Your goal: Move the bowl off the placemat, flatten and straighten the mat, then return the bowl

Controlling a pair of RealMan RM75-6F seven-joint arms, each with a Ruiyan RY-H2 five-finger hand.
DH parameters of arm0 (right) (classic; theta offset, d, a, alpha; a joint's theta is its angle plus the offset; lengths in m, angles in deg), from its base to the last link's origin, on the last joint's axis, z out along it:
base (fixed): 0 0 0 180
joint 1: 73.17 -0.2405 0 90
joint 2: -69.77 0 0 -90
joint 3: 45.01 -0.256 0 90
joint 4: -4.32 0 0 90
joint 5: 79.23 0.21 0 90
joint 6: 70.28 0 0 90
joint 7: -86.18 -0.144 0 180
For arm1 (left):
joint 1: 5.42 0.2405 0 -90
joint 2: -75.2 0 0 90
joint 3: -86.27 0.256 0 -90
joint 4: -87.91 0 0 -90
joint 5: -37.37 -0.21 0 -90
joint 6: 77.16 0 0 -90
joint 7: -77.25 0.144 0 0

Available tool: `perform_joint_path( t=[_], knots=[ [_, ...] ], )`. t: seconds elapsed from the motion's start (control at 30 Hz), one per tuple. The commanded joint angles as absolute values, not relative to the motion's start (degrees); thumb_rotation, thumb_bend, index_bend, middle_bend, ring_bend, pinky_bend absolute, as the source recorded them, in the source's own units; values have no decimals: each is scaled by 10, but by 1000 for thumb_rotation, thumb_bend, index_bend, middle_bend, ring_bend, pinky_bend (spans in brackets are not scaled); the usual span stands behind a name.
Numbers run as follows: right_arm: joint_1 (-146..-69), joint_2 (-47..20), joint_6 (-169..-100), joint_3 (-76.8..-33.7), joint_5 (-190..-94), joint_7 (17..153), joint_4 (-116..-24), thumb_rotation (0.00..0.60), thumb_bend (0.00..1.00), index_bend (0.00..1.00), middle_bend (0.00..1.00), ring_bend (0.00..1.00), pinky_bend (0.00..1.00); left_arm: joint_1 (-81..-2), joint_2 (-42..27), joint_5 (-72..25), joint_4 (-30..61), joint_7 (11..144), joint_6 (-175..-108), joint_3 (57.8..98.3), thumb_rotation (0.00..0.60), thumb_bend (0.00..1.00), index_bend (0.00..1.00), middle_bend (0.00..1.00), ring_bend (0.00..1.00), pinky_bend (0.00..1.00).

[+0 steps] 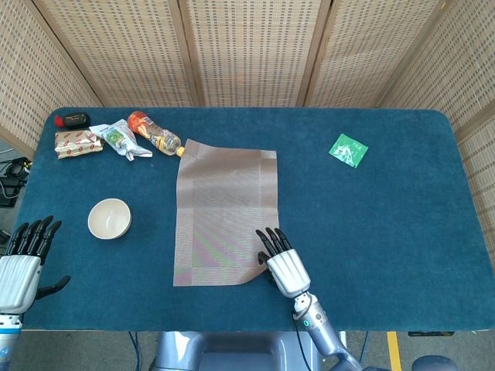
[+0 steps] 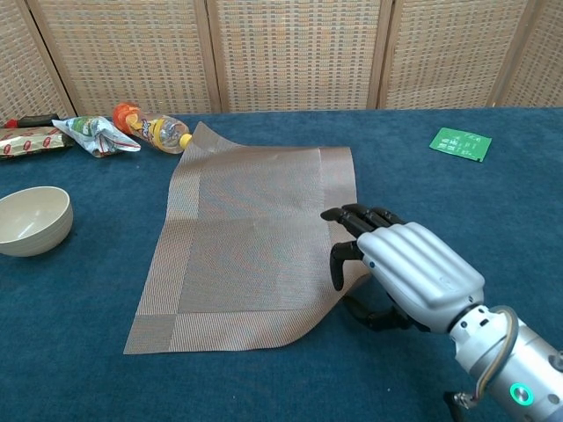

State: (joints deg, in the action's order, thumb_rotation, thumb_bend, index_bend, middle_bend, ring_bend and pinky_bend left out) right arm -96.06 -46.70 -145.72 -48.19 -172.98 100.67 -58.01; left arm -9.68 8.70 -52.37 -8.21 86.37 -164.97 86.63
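The woven brown placemat (image 1: 224, 205) (image 2: 246, 229) lies on the blue table, long side running away from me. Its near right corner is curled up off the cloth. My right hand (image 1: 285, 265) (image 2: 405, 272) is at that corner, fingers on top of the mat's edge and thumb under it, pinching it. The cream bowl (image 1: 109, 219) (image 2: 31, 220) stands upright on the bare cloth left of the mat, clear of it. My left hand (image 1: 19, 267) hovers at the table's near left edge, fingers spread and empty, a short way from the bowl.
At the far left lie a plastic bottle (image 1: 155, 137) (image 2: 151, 128) touching the mat's far left corner, and snack packets (image 1: 77, 143) (image 2: 92, 132). A green packet (image 1: 349, 149) (image 2: 460, 143) lies far right. Wicker screens (image 1: 247, 46) stand behind the table.
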Motion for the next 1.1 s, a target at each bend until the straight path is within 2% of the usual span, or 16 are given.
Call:
perform_joint_path(
  t=[0.03,0.3,0.5,0.7,0.83,1.1],
  knots=[
    [-961,-471,-1463,-481,-1733,999,-574,600,541,620,201,0,171,-97,86,-524,-81,864,-1648,866,600,54,0,0,0,0],
    [-961,-470,-1480,-471,-1743,982,-567,600,649,683,224,25,193,-97,84,-525,-81,862,-1646,866,600,54,0,0,0,0],
    [-951,-460,-1500,-457,-1755,983,-580,600,668,684,222,28,195,-96,84,-526,-81,863,-1648,865,600,54,6,0,0,0],
    [-920,-420,-1542,-426,-1769,976,-603,600,665,685,215,28,196,-95,83,-528,-81,866,-1650,865,600,55,6,0,0,0],
    [-888,-370,-1573,-406,-1766,941,-634,600,665,703,215,29,196,-95,81,-533,-83,873,-1647,868,600,55,6,0,0,0],
    [-858,-295,-1617,-406,-1760,925,-634,600,664,718,231,43,196,-93,77,-543,-85,883,-1651,871,600,54,6,0,0,0]
  ],
)
